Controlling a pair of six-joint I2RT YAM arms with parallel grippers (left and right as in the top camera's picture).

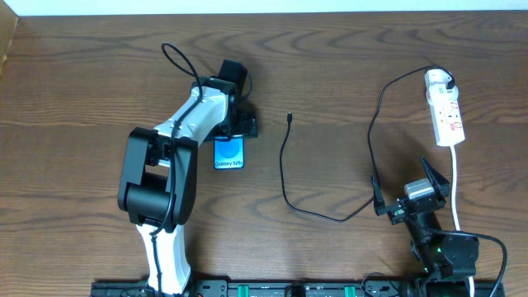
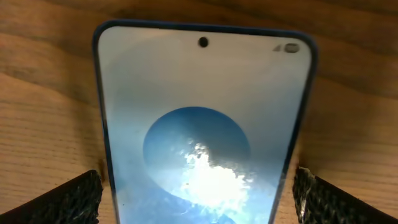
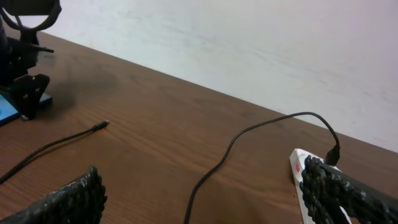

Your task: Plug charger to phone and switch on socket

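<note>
**Overhead:** At upper centre-left the left gripper [image 1: 234, 124] hangs over the far end of the phone [image 1: 229, 154] and hides that end. Only the blue lower part with its white text band shows. The jaws stand apart, though the arm covers much of them. The charger [image 1: 285, 177] lies loose on the table [image 1: 82, 74]. Its tip sits mid-frame, well apart from the phone, and the cable loops right and up to a plug in the socket [image 1: 445, 111] at upper right. Below the socket the right gripper [image 1: 412, 196] is spread wide and empty, beside the white cord [image 1: 456, 186].

**Left wrist:** The phone [image 2: 202, 124] fills the frame, its lower end cut off and washed out by glare. The fingers [image 2: 62, 199] flank both its edges at the bottom corners. Whether they touch it cannot be made out.

**Right wrist:** The fingers [image 3: 62, 199] sit at the bottom corners with nothing between them. The right one covers much of the socket [image 3: 297, 163]. The charger [image 3: 249, 132] arcs across the wood. At far left a blue sliver of the phone [image 3: 4, 111] is cut off by the frame edge.
</note>
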